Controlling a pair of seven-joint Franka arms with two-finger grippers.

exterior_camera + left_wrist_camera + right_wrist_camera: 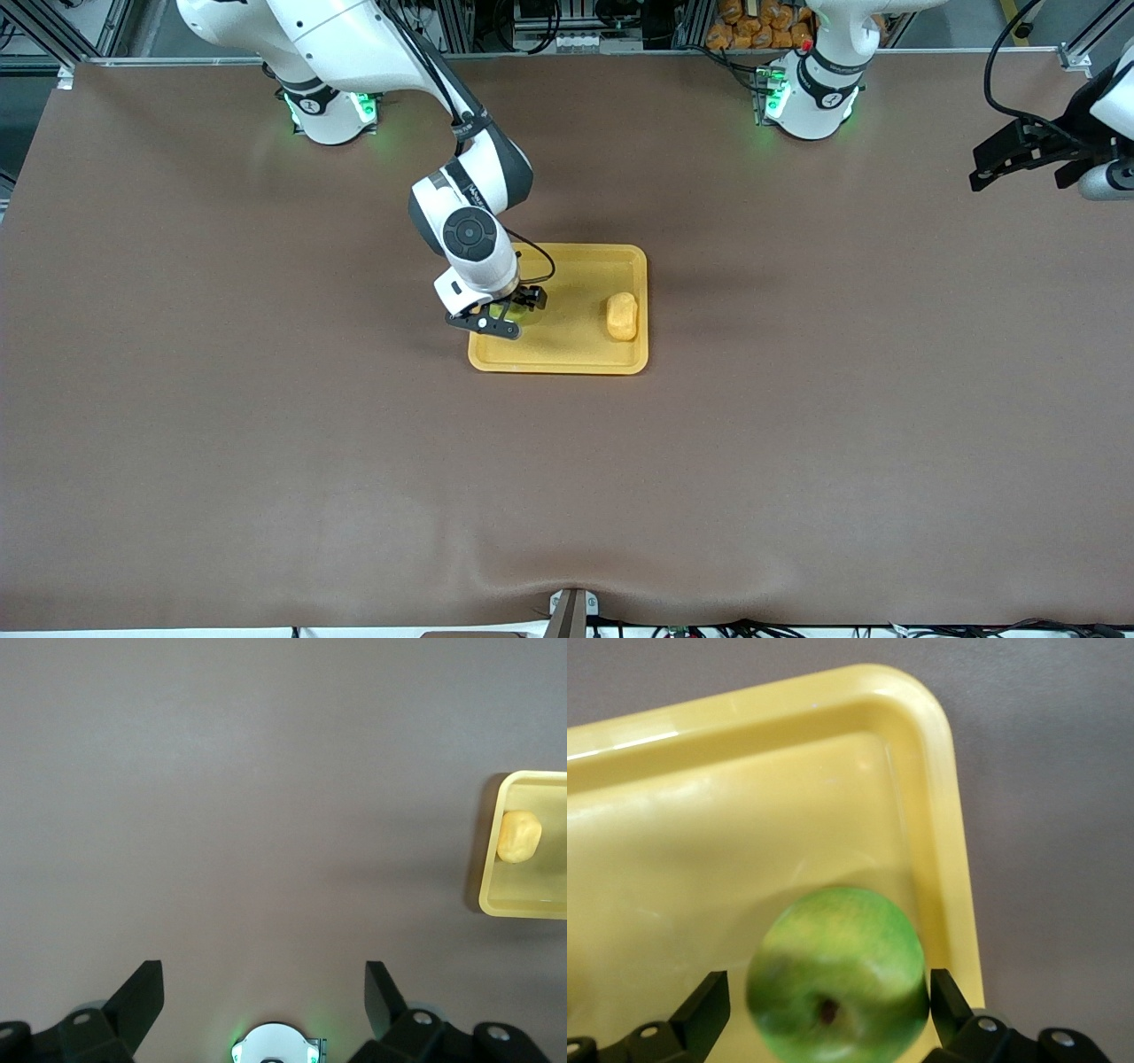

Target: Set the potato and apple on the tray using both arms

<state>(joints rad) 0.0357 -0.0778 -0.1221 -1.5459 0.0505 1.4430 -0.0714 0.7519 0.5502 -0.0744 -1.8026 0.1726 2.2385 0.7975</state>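
The yellow-orange tray lies mid-table. The potato rests in it at the end toward the left arm; it also shows in the left wrist view with the tray. The green apple sits on the tray near a corner, between the spread fingers of my right gripper, with a gap at one finger. In the front view only a sliver of the apple shows under my right gripper. My left gripper is open and empty, raised at the left arm's end of the table.
A brown cover spans the whole table. The two arm bases with green lights stand along its far edge. A pile of orange items lies off the table past the left arm's base.
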